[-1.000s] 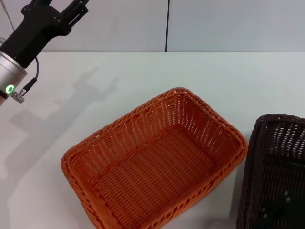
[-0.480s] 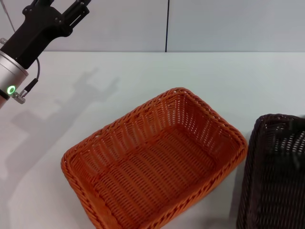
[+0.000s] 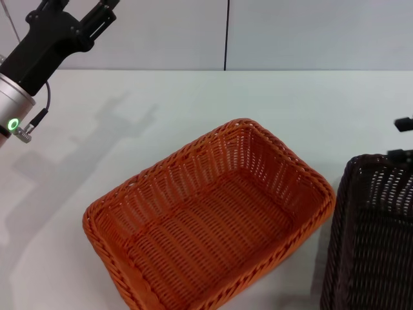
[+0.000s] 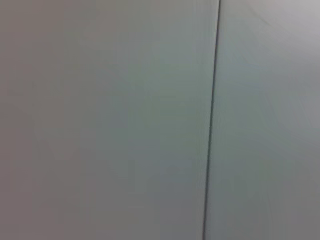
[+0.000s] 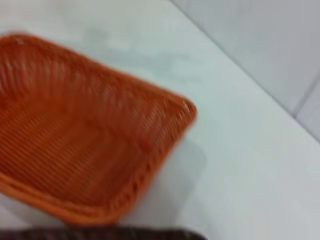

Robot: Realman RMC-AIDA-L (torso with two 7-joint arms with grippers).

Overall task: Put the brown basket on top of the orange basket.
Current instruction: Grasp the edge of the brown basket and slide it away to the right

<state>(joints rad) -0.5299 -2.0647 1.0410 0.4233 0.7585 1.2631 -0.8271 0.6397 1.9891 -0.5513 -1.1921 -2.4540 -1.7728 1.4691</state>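
Observation:
The orange basket (image 3: 213, 223) sits empty in the middle of the white table, and the right wrist view looks down on the orange basket (image 5: 85, 130) too. The brown basket (image 3: 374, 232) stands right of it at the picture's edge, partly cut off; only its rim (image 5: 100, 234) shows in the right wrist view. Dark parts of my right gripper (image 3: 402, 139) poke in at the right edge, just above the brown basket's far rim. My left gripper (image 3: 77, 6) is raised at the far left, well away from both baskets, open and holding nothing.
The white table (image 3: 290, 103) runs back to a grey wall (image 3: 310, 32) with a dark vertical seam. The left wrist view shows only that wall (image 4: 100, 120). A narrow gap separates the two baskets.
Parts of my right gripper have moved back over the brown basket to its far rim. My left arm has drifted slightly down and left. The baskets have not moved.

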